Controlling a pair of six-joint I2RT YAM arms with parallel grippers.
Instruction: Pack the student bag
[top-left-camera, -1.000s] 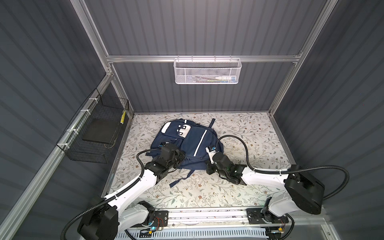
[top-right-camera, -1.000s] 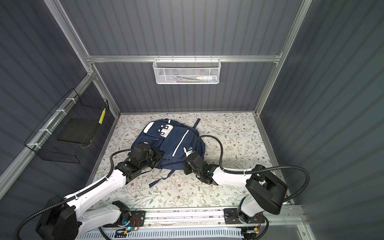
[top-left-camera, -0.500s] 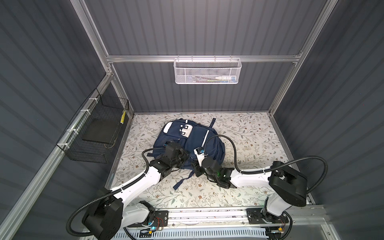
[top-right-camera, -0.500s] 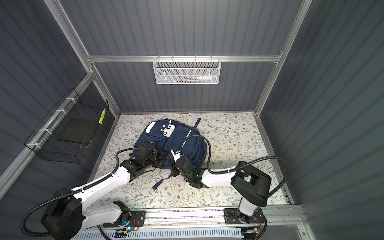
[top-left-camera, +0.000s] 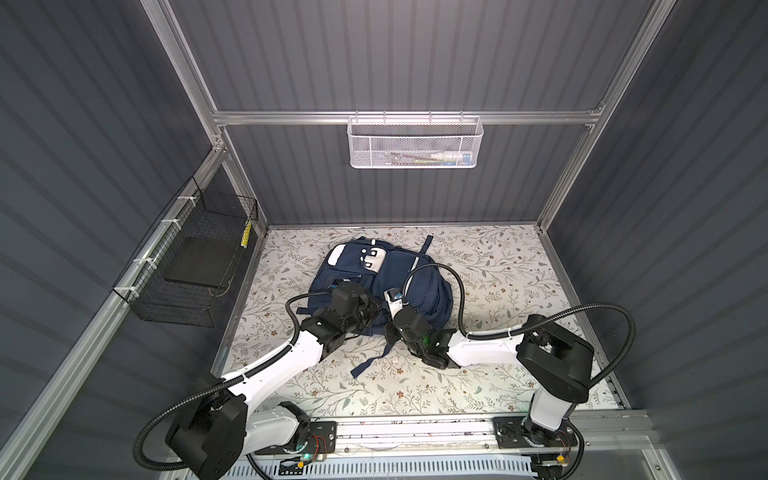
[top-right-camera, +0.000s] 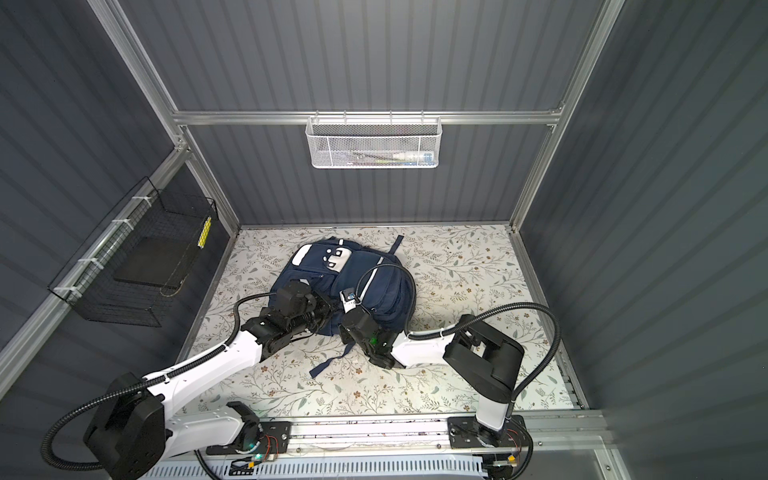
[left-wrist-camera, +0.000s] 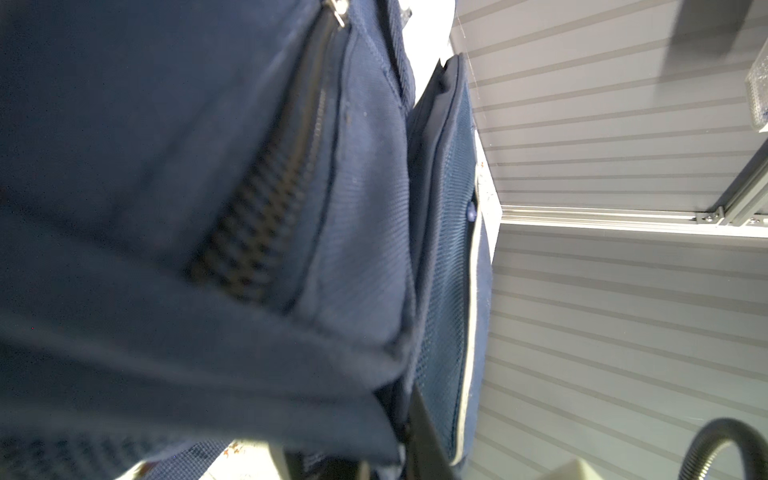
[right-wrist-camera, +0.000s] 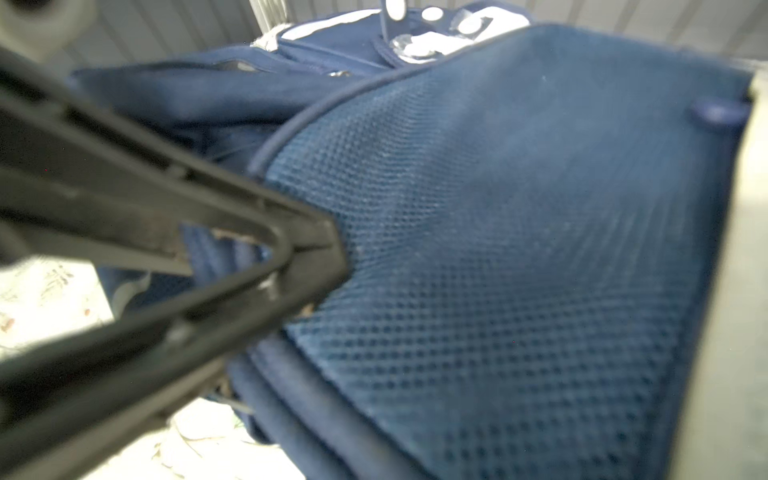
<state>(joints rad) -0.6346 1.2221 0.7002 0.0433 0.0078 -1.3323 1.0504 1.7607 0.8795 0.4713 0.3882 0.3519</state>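
Pinching student bag at 6 o'clock with left gripper; pressing closed right gripper on mesh, hold unclear. Could slip under pull: thin fabric.

The floral-patterned tabletop carries the navy student bag, its strap trailing frontward.

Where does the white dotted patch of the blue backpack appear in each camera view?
In a top view: the white patch sits on the far end of the student bag.
In a top view: the same place, on the bag's far end.
Left wrist: not in it.
Right wrist: blurred, beyond the mesh panel.
Shared landmark: the student bag's navy fabric, seen in all four views.
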